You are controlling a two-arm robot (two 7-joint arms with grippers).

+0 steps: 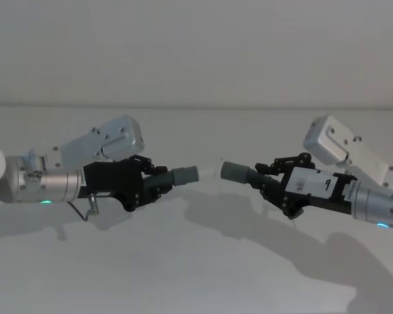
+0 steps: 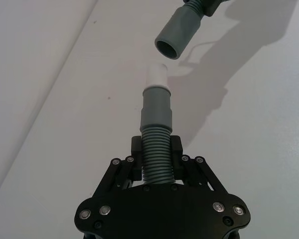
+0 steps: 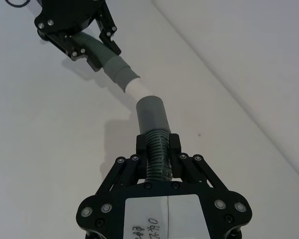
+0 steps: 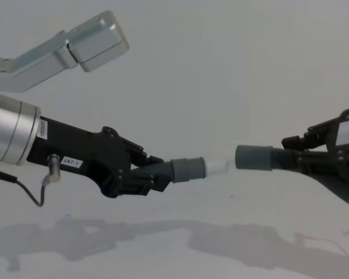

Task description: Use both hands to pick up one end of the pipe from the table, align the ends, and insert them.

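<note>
Nearest the lens in the left wrist view, the left gripper (image 2: 157, 169) is seen with its fingers clamped on the corrugated part of the short hose piece (image 2: 156, 159); its grey cuff (image 2: 156, 107) and white tip (image 2: 156, 75) point toward the open mouth of the other cuff (image 2: 175, 36), near but apart and visibly off-axis. From the right wrist view, the right gripper (image 3: 158, 157) is recorded closed around the ribbed section of the longer hose piece (image 3: 158, 154), its smooth cuff (image 3: 152, 113) standing just beside the white tip (image 3: 136, 89), which approaches at an angle; whether they touch cannot be told from this angle. Across the chest view, both pieces are held above the table (image 4: 174, 256), cuffs facing each other at nearly the same height, with the white tip (image 4: 216, 167) just short of the right-hand cuff (image 4: 255, 158). Seen from the head view, the left gripper (image 1: 156, 182) and right gripper (image 1: 270, 180) are noted well apart, a clear gap lying between the two cuffs. Pick-up is judged done and rough alignment largely achieved; the angular offset is yet to be corrected, and insertion is not yet made.
</note>
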